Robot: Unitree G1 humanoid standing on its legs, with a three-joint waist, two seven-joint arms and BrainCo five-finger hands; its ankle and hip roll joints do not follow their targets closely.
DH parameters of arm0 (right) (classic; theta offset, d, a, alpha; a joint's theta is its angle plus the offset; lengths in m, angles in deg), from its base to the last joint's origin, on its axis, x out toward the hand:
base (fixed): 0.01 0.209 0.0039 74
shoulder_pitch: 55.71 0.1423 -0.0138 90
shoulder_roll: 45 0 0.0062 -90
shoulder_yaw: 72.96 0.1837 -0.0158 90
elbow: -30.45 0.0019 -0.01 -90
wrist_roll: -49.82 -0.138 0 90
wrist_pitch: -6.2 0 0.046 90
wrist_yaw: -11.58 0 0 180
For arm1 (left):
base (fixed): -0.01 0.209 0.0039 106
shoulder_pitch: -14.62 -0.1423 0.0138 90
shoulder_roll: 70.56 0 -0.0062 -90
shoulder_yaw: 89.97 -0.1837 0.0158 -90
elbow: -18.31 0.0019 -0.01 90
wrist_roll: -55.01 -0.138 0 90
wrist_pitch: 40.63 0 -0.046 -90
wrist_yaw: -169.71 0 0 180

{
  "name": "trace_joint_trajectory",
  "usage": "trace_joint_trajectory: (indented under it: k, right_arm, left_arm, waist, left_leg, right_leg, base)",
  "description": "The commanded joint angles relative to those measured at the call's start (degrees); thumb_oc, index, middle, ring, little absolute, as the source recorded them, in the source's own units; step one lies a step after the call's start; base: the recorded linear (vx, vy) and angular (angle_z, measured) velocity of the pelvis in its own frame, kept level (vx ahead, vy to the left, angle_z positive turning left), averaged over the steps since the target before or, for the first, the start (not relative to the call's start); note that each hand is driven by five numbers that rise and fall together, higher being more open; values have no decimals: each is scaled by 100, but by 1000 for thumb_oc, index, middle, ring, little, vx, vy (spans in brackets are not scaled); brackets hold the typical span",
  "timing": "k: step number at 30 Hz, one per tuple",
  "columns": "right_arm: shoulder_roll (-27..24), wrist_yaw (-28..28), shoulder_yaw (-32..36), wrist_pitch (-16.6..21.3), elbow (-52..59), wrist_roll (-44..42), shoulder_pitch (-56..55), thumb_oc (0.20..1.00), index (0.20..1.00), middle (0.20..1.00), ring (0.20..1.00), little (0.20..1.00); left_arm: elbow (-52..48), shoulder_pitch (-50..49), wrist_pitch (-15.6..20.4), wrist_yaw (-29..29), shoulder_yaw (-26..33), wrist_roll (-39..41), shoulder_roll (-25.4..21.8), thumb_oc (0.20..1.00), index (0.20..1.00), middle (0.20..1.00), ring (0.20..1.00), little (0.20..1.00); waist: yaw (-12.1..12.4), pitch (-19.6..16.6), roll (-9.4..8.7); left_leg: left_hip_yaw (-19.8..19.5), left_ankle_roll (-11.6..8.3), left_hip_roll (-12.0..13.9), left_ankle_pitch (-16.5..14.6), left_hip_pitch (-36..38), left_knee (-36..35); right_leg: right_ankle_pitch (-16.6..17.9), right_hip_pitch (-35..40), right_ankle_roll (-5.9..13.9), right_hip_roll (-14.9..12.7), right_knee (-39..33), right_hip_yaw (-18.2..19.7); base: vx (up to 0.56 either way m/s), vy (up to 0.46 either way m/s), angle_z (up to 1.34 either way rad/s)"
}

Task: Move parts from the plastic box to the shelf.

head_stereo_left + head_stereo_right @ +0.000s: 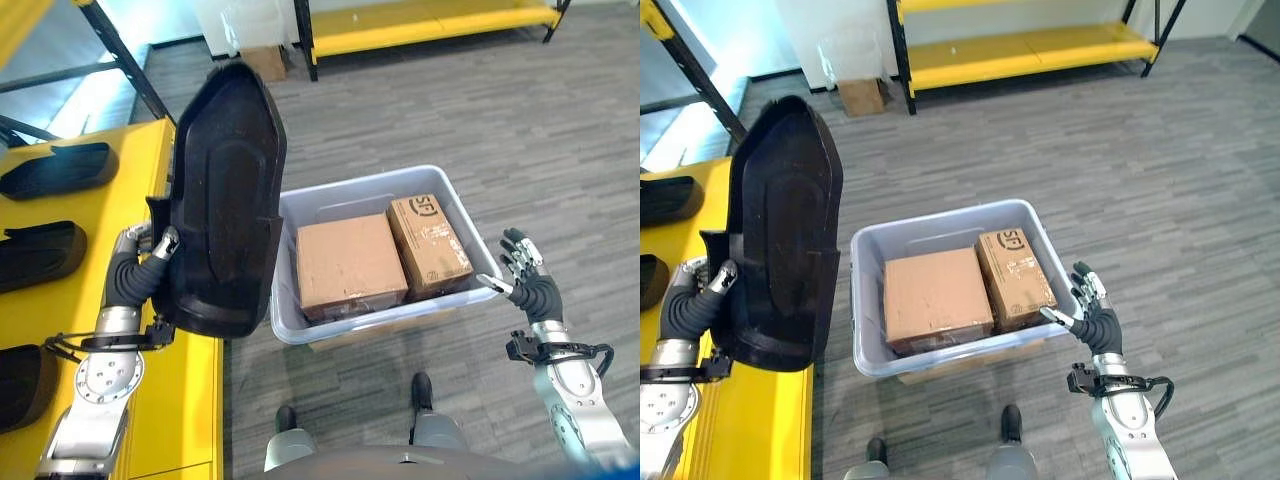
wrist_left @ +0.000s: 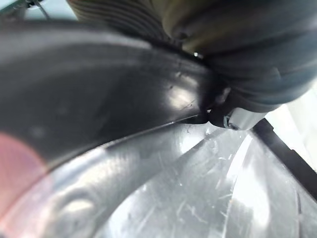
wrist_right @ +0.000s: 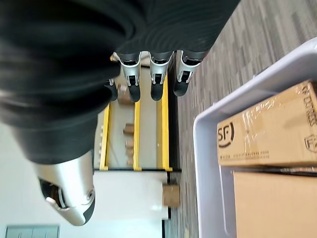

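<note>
Left hand (image 1: 150,262): fingers gripped the large black moulded plastic part (image 1: 225,200), held upright between the yellow shelf (image 1: 120,180) and the pale grey plastic box (image 1: 455,215).
Right hand (image 1: 528,280): fingers spread, empty, beside the box.
Box contents: two brown cardboard cartons (image 1: 350,265).

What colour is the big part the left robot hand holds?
Black part, clearest in the left eye view.

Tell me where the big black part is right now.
In the eye views the black part stands upright in the left hand, above the yellow shelf's edge, left of the plastic box.
</note>
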Motion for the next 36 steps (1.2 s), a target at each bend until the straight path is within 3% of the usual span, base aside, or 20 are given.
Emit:
trace_joint_trajectory:
  k: [1, 5, 6, 8, 10, 11, 12, 13, 15, 16, 18, 21, 23, 24, 30, 34, 36]
  right_arm:
    - [-109, -207, 158, 185, 395, -256, 320, 1000, 1000, 1000, 1000, 1000]
    - [-154, -396, -151, 136, 420, -409, 398, 1000, 1000, 1000, 1000, 1000]
    - [-155, -396, -153, 137, 418, -409, 400, 1000, 1000, 1000, 1000, 1000]
    - [-277, -460, -366, 173, 476, -435, 650, 1000, 1000, 1000, 1000, 1000]
    - [-442, -477, -411, 187, 575, -300, 765, 1000, 1000, 1000, 1000, 1000]
    - [-596, -414, -324, 214, 548, -155, 827, 1000, 1000, 1000, 1000, 1000]
    - [-706, -374, -253, 171, 474, 18, 876, 1000, 1000, 1000, 1000, 1000]
    - [-706, -373, -253, 171, 473, 19, 877, 1000, 1000, 1000, 1000, 1000]
    - [-705, -365, -142, 160, 402, 56, 849, 1000, 1000, 1000, 1000, 1000]
    - [-611, -302, -11, 175, 322, -23, 773, 1000, 1000, 1000, 1000, 1000]
    - [-467, -264, 33, 179, 324, -120, 679, 1000, 1000, 1000, 1000, 1000]
    - [-322, -281, 88, 163, 364, -199, 511, 1000, 1000, 1000, 1000, 1000]
    - [-190, -288, 151, 157, 402, -218, 378, 1000, 1000, 1000, 1000, 1000]
    - [-138, -305, 197, 150, 416, -242, 325, 1000, 1000, 1000, 1000, 1000]
    - [-38, -327, 296, 92, 348, -198, 142, 1000, 1000, 1000, 1000, 1000]
    - [-21, -354, 321, 47, 312, -152, 103, 1000, 1000, 1000, 1000, 1000]
    - [-30, -366, 348, 19, 282, -80, 98, 1000, 1000, 1000, 1000, 1000]
  left_arm:
    - [-312, 275, 250, 219, 282, 574, -127, 200, 200, 200, 200, 200]
    - [-334, -77, 186, 370, 110, 896, 373, 200, 200, 200, 200, 200]
    - [-336, -79, 185, 370, 112, 896, 375, 200, 200, 200, 200, 200]
    - [-385, -217, 173, 400, 105, 963, 514, 200, 200, 200, 200, 200]
    - [-367, -145, 157, 397, 47, 990, 536, 200, 200, 200, 200, 200]
    - [-283, 50, 152, 390, -63, 978, 497, 200, 200, 200, 200, 200]
    - [-231, 147, 180, 377, -71, 926, 507, 200, 200, 200, 200, 200]
    - [-232, 148, 179, 377, -72, 925, 507, 200, 200, 200, 200, 200]
    - [-229, 213, 191, 375, -85, 877, 554, 200, 200, 200, 200, 200]
    - [-297, 282, 165, 329, -64, 710, 570, 200, 200, 200, 200, 200]
    - [-286, 358, 171, 311, -93, 704, 574, 200, 200, 200, 200, 200]
    - [-279, 428, 155, 303, -135, 627, 535, 200, 200, 200, 200, 200]
    - [-390, 401, 144, 290, -146, 513, 551, 200, 200, 200, 200, 200]
    - [-414, 375, 149, 325, -119, 496, 573, 200, 200, 200, 200, 200]
    - [-540, 214, 148, 291, 26, 319, 478, 200, 200, 200, 200, 200]
    - [-568, 129, 134, 306, 123, 272, 467, 200, 200, 200, 200, 200]
    - [-605, 65, 139, 270, 185, 104, 426, 200, 200, 200, 200, 200]
  waist:
    - [36, -5, 1]
    - [182, -41, 76]
    - [178, -41, 79]
    - [333, -23, 131]
    - [417, 52, 159]
    - [393, 150, 67]
    - [390, 186, -48]
    - [384, 194, -48]
    - [387, 187, -158]
    - [310, 108, -234]
    - [206, 16, -219]
    - [75, -24, -164]
    - [-49, -50, -79]
    - [-96, -61, -70]
    - [49, 132, -190]
    - [145, 140, -279]
    - [267, 78, -370]
  left_leg:
    - [-156, 399, 45, 469, -501, 226]
    - [-265, 301, 353, 1008, -367, -72]
    - [-266, 299, 357, 1013, -364, -79]
    - [-447, 211, 538, 1551, -506, -212]
    - [-554, 143, 549, 2032, -768, -211]
    - [-293, 265, 372, 2056, -1031, -110]
    - [-229, 357, 186, 1630, -1001, 306]
    - [-240, 362, 181, 1604, -1012, 342]
    - [-331, 433, -50, 1049, -934, 963]
    - [-113, 495, -105, 705, -768, 1543]
    - [-16, 459, -104, 398, -447, 1830]
    - [-11, 479, -185, 143, -210, 1904]
    - [150, 681, -407, -482, 166, 1280]
    - [264, 720, -387, -613, 227, 1153]
    - [145, 931, -659, -1094, 0, 1319]
    - [39, 976, -794, -1144, -29, 1266]
    - [-109, 1035, -998, -1203, -65, 1254]
  right_leg:
    - [-1332, -154, 80, -190, 1404, -6]
    - [-1666, -130, -118, 117, 1751, -161]
    - [-1668, -130, -120, 120, 1754, -164]
    - [-1774, -206, -261, 354, 1815, -277]
    - [-1819, -247, -373, 402, 1849, -475]
    - [-1815, -182, -443, 278, 1798, -733]
    - [-1660, -146, -443, 140, 1598, -893]
    - [-1656, -129, -437, 136, 1585, -900]
    - [-1449, -42, -444, 26, 1307, -1082]
    - [-1368, -3, -518, -40, 1165, -1351]
    - [-1476, 8, -531, -42, 1254, -1473]
    - [-1569, -80, -579, -85, 1510, -1693]
    - [-1621, -313, -461, -259, 2022, -1855]
    - [-1626, -336, -443, -324, 2162, -1858]
    - [-1383, -412, -195, -832, 2564, -2023]
    - [-1175, -258, -61, -974, 2387, -2140]
    - [-921, -73, 90, -1150, 2182, -2293]
  base:
    - [-19, -114, 5]
    - [-18, -134, 12]
    - [-60, -194, 12]
    - [-107, -214, 17]
    - [-158, -164, 31]
    - [-241, -199, 157]
    - [-203, -156, 183]
    - [-154, -127, 161]
    - [-154, -115, 39]
    - [-106, -105, 31]
    - [-42, -35, 73]
    - [-73, 76, 74]
    - [-53, 212, 79]
    - [-42, 208, 54]
    - [-58, 183, 32]
    - [-49, 137, 37]
    - [-49, 262, 50]
